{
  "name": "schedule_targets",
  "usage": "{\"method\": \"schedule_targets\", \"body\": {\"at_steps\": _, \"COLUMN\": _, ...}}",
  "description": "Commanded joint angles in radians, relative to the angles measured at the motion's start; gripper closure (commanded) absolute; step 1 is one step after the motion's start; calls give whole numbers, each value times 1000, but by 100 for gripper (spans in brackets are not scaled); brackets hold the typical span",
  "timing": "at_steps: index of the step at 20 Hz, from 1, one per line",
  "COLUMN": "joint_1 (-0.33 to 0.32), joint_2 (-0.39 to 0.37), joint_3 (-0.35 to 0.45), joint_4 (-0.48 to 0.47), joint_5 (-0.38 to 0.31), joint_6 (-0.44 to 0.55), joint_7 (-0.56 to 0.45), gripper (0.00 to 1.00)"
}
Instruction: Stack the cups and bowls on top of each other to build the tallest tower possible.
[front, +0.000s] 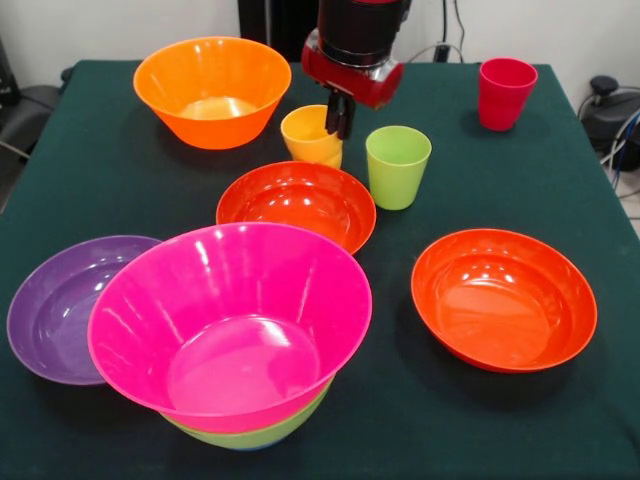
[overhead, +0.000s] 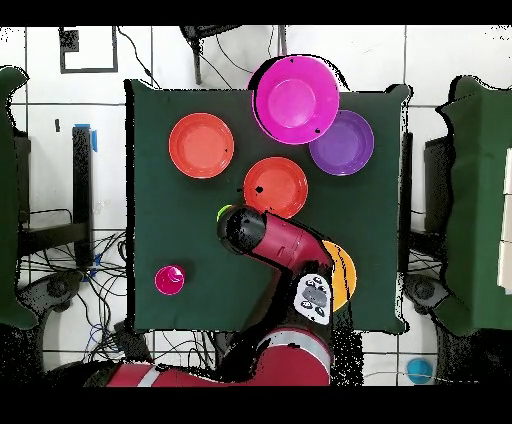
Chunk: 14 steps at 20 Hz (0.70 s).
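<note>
My gripper (front: 340, 118) hangs at the right rim of the yellow-orange cup (front: 308, 135), its two dark fingers close together and pinching the cup wall. The lime green cup (front: 398, 165) stands just right of it, and the red cup (front: 505, 92) is far right. Below them sits a shallow red-orange bowl (front: 296, 203), with a second one (front: 503, 298) to the right. The tower is a magenta bowl (front: 230, 325) nested in a green bowl (front: 255, 436). The purple bowl (front: 55, 305) lies to its left and the deep orange bowl (front: 212, 90) at the back left. In the overhead view the arm (overhead: 262, 235) hides the gripper.
Everything stands on a dark green table (front: 100, 180). From above, the magenta bowl (overhead: 293, 100) and purple bowl (overhead: 341, 142) sit by one table edge, and the arm covers part of the orange bowl (overhead: 345, 275). Cables and furniture ring the table.
</note>
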Motion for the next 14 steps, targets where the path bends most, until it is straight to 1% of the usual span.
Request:
{"method": "schedule_targets", "body": {"at_steps": 1, "joint_1": -13, "joint_2": 19, "joint_3": 84, "joint_4": 13, "joint_5": -40, "joint_6": 95, "joint_7": 78, "gripper": 100}}
{"method": "schedule_targets", "body": {"at_steps": 4, "joint_1": -17, "joint_2": 14, "joint_3": 80, "joint_4": 8, "joint_5": -44, "joint_6": 106, "joint_7": 70, "gripper": 100}}
{"method": "schedule_targets", "body": {"at_steps": 6, "joint_1": -17, "joint_2": -2, "joint_3": 75, "joint_4": 9, "joint_5": -47, "joint_6": 128, "joint_7": 65, "gripper": 100}}
{"method": "schedule_targets", "body": {"at_steps": 14, "joint_1": -12, "joint_2": -107, "joint_3": 52, "joint_4": 25, "joint_5": -59, "joint_6": 239, "joint_7": 49, "gripper": 100}}
